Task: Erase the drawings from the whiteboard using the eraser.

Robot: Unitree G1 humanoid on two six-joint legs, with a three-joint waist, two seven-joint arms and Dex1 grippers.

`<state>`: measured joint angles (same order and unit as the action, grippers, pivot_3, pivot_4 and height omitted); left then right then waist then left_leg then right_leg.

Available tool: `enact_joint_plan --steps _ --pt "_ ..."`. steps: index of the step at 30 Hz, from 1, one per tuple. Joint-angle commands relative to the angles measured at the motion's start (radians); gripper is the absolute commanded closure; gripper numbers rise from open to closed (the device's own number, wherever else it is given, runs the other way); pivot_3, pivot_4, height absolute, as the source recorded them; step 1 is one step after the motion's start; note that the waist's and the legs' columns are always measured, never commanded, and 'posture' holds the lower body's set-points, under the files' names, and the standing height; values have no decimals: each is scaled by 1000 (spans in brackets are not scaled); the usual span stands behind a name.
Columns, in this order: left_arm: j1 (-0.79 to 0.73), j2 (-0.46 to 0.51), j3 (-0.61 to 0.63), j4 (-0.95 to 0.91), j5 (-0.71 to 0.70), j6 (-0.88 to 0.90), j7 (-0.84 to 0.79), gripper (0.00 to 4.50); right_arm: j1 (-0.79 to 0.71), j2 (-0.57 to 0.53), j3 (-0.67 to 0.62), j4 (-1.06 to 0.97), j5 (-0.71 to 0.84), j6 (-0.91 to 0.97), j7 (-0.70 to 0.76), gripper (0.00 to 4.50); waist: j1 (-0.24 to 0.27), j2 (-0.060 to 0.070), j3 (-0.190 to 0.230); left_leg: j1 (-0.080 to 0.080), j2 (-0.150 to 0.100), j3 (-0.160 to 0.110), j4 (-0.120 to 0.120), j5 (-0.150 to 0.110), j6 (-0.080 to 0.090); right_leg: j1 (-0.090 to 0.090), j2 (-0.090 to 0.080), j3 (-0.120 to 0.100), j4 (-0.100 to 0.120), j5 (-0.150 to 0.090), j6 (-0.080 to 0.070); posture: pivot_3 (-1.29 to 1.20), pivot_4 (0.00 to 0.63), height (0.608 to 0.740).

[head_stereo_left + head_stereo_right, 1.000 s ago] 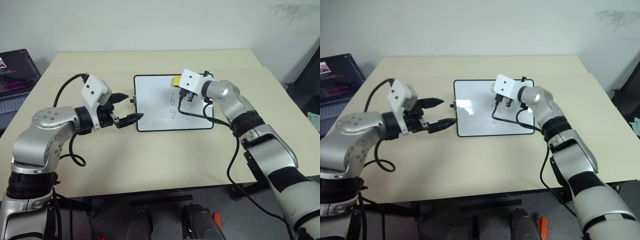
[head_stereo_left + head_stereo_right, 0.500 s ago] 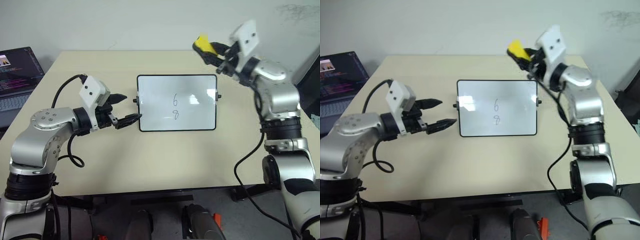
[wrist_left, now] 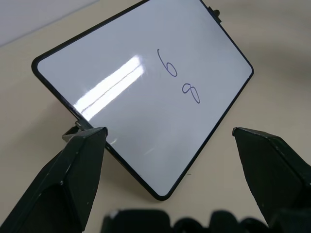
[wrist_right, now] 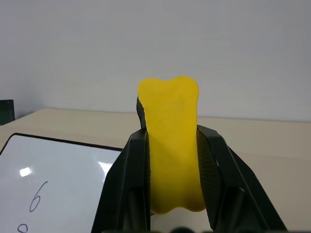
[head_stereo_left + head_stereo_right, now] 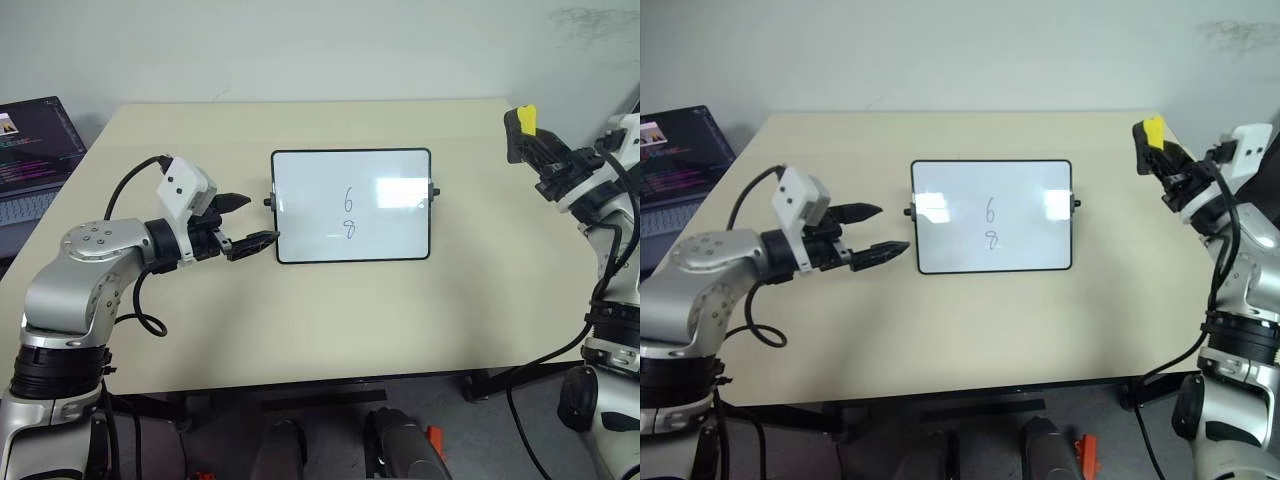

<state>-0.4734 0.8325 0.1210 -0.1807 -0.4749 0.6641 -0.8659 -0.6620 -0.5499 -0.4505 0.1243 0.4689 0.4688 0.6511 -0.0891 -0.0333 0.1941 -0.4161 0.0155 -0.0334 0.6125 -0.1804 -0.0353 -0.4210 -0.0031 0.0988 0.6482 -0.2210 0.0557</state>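
right claw (image 5: 527, 135) pinches yellow eraser (image 4: 171, 141), bone-shaped in the wrist view; left claw (image 5: 243, 222) gapes beside whiteboard (image 5: 300, 200) showing 6, 8.

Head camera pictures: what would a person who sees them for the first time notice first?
First the yellow eraser, shut in the right pincer and held up in the air over the right side of the table. Next the whiteboard propped up at mid-table, with a 6 above an 8. The left pincer hangs open by the board's left edge.
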Motion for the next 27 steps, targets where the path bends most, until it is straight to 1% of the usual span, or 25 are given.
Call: enact_joint_plan --steps 1,5,9,12,14,16,18,20,23,25,27 --pt "8 22 35 -13 -5 -15 -13 0 10 -33 -35 -69 45 -15 -11 3518 2 0 0 0 0 0 0 0 0 0 0 0 0 0 0 0 150 740" --pt "12 20 41 -20 -12 -9 -14 0 8 -41 -21 -67 58 -20 -19 3518 2 0 0 0 0 1 0 0 0 0 0 0 -1 0 0 0 150 740" --pt "52 21 62 -45 -25 0 -16 0 -7 -27 6 -59 50 -30 -41 3518 1 0 0 0 0 1 0 0 0 0 0 1 -1 0 0 0 150 740" --pt "70 24 73 -63 -36 8 -16 0 -12 -24 69 -66 -1 -56 -53 3518 1 0 0 0 0 1 0 0 0 0 0 0 -1 0 0 0 150 740" --pt "74 26 76 -67 -39 11 -18 0 -24 -35 155 -94 -63 -78 -50 3518 1 0 0 0 0 1 0 0 0 0 0 0 -1 -1 -1 0 150 740" --pt "75 27 76 -69 -40 13 -17 0 -47 -40 266 -127 -141 -105 -38 3518 0 0 0 0 0 1 0 0 0 0 0 1 -1 -3 -5 0 150 740" --pt "70 25 70 -66 -39 14 -15 0 -73 -50 400 -138 -260 -161 -18 3518 -1 0 0 0 0 2 0 0 0 -1 0 1 0 -3 -5 0 150 740" --pt "63 22 65 -63 -38 15 -15 0 -107 -36 486 -136 -331 -194 -16 3518 0 0 0 0 0 2 0 0 0 -1 0 1 0 -3 -5 0 150 740" --pt "49 17 50 -56 -34 10 -18 0 -178 -2 645 -114 -476 -284 -7 3518 3 0 0 -1 0 2 0 0 0 -1 0 0 -1 -3 -5 0 150 740" --pt "38 12 45 -49 -31 8 -17 0 -221 18 718 -81 -553 -319 -5 3518 3 0 0 -1 0 1 0 0 0 -1 0 0 -2 -3 -5 0 150 740" --pt "32 9 41 -46 -29 8 -17 0 -260 48 759 -39 -593 -339 -5 3518 4 0 0 -1 0 1 0 0 0 -1 0 0 -2 -3 -5 0 150 740"
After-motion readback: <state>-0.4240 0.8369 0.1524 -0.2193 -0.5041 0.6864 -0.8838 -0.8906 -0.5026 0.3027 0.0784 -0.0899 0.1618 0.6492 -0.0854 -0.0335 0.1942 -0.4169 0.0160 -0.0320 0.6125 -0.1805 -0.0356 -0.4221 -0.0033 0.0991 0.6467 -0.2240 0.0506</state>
